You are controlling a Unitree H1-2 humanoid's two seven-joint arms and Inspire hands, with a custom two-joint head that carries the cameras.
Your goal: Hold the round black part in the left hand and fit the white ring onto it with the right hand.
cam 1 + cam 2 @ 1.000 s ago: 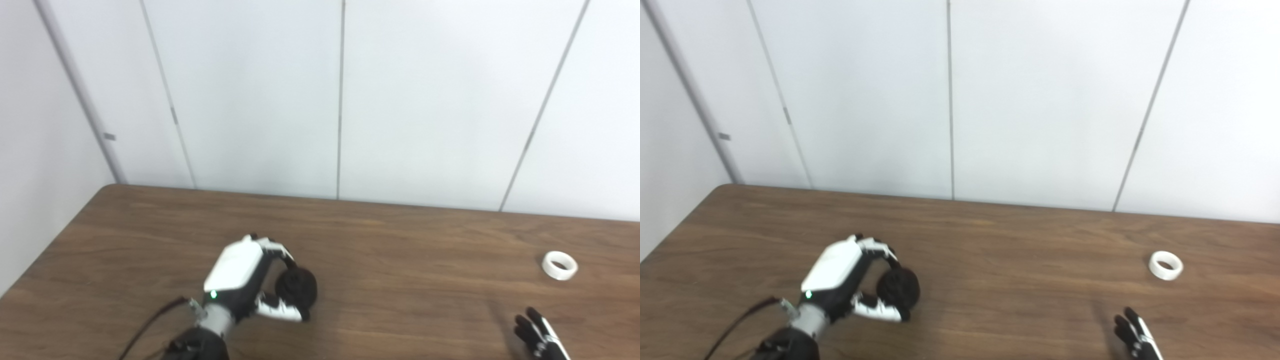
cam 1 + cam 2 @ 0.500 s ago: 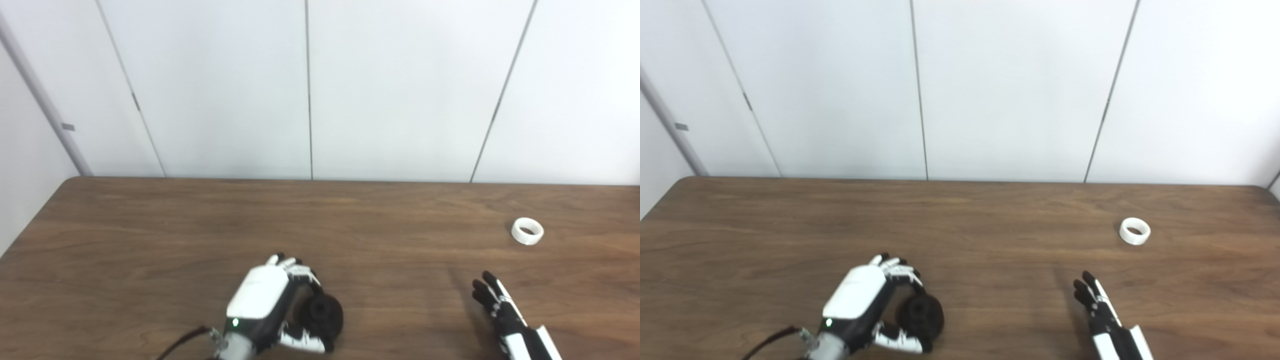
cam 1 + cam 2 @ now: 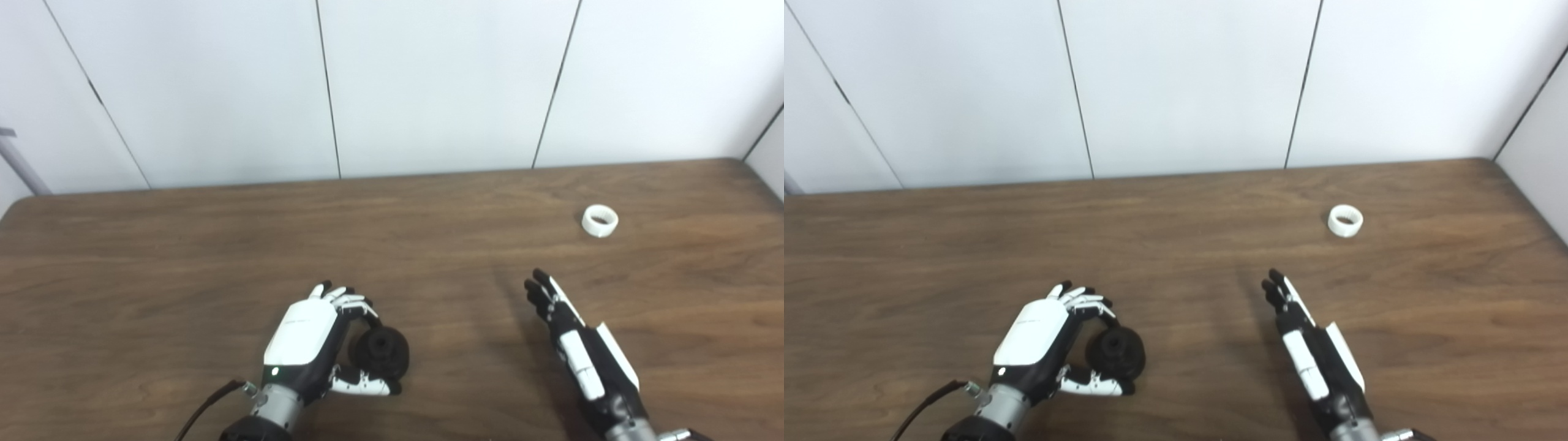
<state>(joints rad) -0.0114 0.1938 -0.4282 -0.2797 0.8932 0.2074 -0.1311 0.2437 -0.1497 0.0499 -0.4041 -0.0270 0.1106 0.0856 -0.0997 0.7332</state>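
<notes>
The left hand (image 3: 306, 343) is curled around the round black part (image 3: 380, 352), fingers over its top and thumb under its near side, low over the bench (image 3: 184, 245); that grasp looks the same as a second ago. The head cameras have swung right and tilted, so the whole scene sits differently in both views. The right hand (image 3: 572, 334), only fingertips at the picture's lower edge a second ago, now shows to the wrist, fingers straight and close together, holding nothing, pointing forward and slightly left, not toward the white ring (image 3: 599, 220). The ring lies flat on the bench, well beyond and right of that hand, far right of the black part.
</notes>
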